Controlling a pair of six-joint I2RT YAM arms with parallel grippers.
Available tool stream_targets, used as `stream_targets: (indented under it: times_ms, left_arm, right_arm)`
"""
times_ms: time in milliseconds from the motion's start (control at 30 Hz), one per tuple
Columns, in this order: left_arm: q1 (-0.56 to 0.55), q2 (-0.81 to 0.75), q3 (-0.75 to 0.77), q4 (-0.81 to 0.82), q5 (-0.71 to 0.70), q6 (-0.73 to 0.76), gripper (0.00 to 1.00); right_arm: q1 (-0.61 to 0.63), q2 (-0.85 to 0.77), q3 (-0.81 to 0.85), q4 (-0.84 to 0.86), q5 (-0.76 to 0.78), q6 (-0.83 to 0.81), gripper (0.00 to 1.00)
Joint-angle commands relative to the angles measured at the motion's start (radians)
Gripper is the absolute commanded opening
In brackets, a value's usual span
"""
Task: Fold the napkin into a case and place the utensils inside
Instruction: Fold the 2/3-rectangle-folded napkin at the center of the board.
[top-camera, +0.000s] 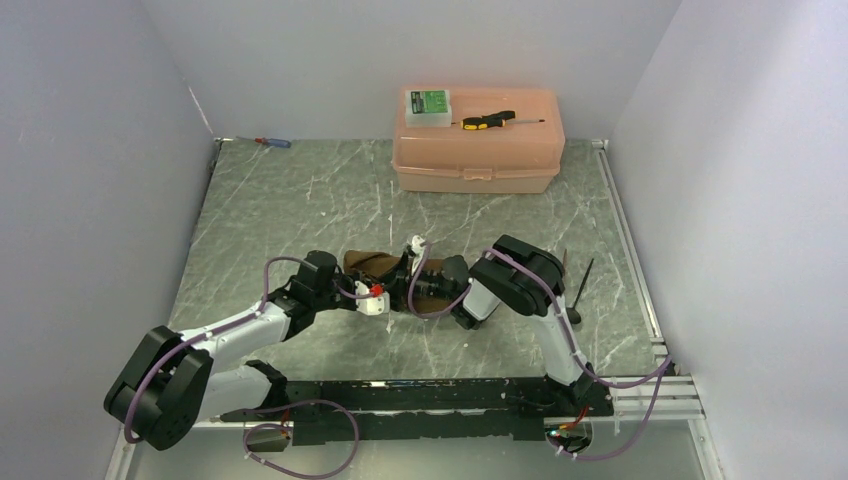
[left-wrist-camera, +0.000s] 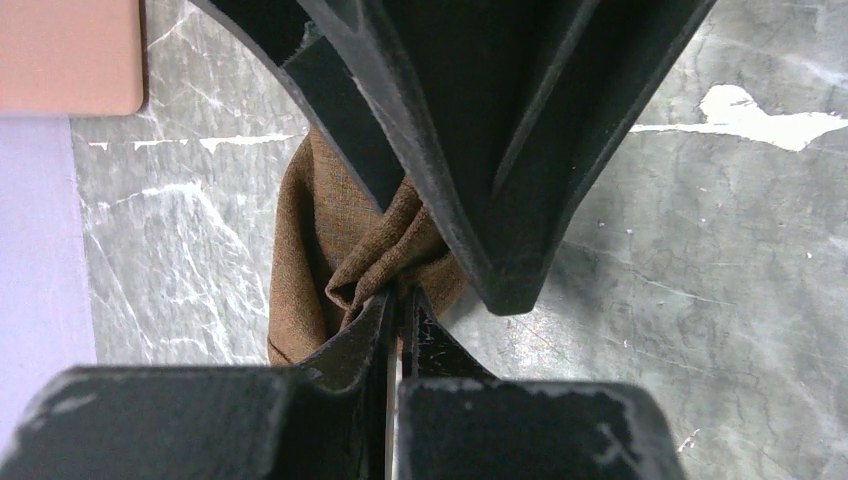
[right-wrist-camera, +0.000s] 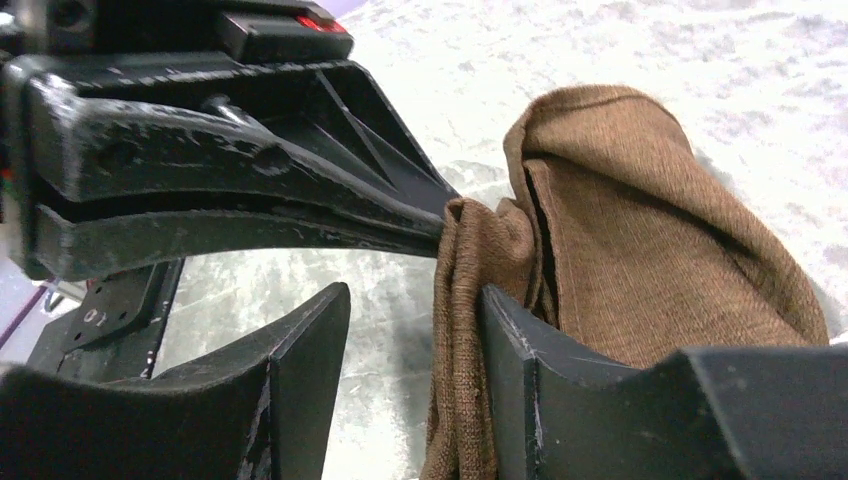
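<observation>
1. The left gripper (left-wrist-camera: 394, 300) has its jaws pressed together on a bunched fold of the napkin (left-wrist-camera: 318, 235), at the lower middle of the left wrist view.
2. The right gripper (right-wrist-camera: 415, 295) has its jaws apart. The cloth hangs against the inner face of its right-hand finger (right-wrist-camera: 560, 400), and the other finger stands clear of it.
3. In the right wrist view, the left gripper reaches in from the upper left and pinches the brown cloth at mid-frame.
4. From above, the napkin sits crumpled at the centre of the grey marble table (top-camera: 290, 200), between the two gripper heads.
5. The utensils (top-camera: 584, 290) lie at the right of the table, well apart from the cloth.
6. A pink plastic box (top-camera: 478, 160) stands at the top centre and carries a yellow-and-black screwdriver (top-camera: 487, 120) and a small green-labelled case (top-camera: 429, 104).
7. A blue-and-red screwdriver (top-camera: 272, 142) lies at the upper left edge of the table.
</observation>
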Motion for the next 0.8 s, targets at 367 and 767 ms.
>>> stream_targets:
  times_ms: [367,767]
  left_arm:
    - [-0.001,0.001,0.052,0.033,-0.037,-0.061,0.03]
    - [-0.001,-0.002,0.067,0.011,-0.030,-0.086,0.03]
  right_arm:
    - [0.043,-0.009,-0.001,0.193,0.087,-0.169,0.47]
    - [0.064,0.032,0.022,0.195,0.244,-0.229,0.17]
